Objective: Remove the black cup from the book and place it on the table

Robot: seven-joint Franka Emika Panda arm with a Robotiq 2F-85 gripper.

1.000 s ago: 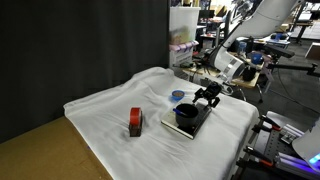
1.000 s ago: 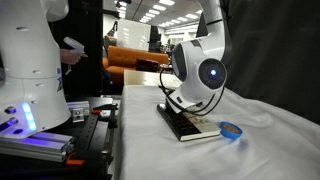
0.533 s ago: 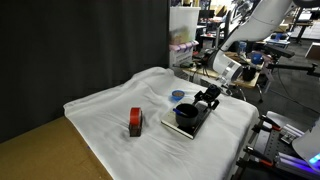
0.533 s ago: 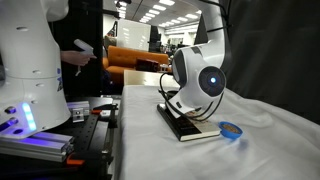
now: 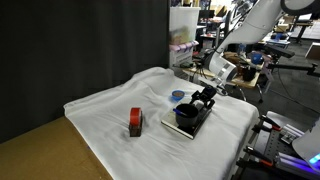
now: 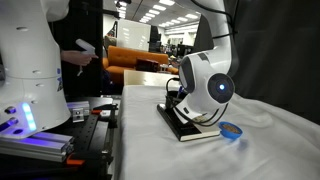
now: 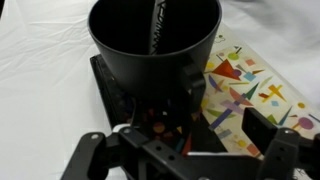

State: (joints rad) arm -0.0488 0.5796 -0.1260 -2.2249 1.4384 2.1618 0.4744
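Observation:
The black cup [image 5: 186, 117] [image 7: 155, 45] stands upright on the book [image 5: 196, 124] [image 7: 252, 88], whose cover is part black, part light with coloured print. The book lies on the white-draped table [image 5: 105, 108]. My gripper [image 5: 204, 99] [image 7: 176, 140] hangs just behind and slightly above the cup, open, with its jaws wide apart and nothing between them. In the wrist view the cup fills the upper middle, just ahead of the fingers [image 7: 264, 128]. In an exterior view the robot's wrist [image 6: 207, 90] hides most of the cup above the book [image 6: 192, 129].
A red and black block [image 5: 135, 122] stands on the cloth beside the book. A blue round bowl [image 5: 177, 96] [image 6: 231, 130] lies close to the book. Bare brown wood [image 5: 35, 152] shows at the table's end. Shelves and equipment crowd the area behind the arm.
The gripper has come down and closer to the cup, staying open. The cup and book have not moved.

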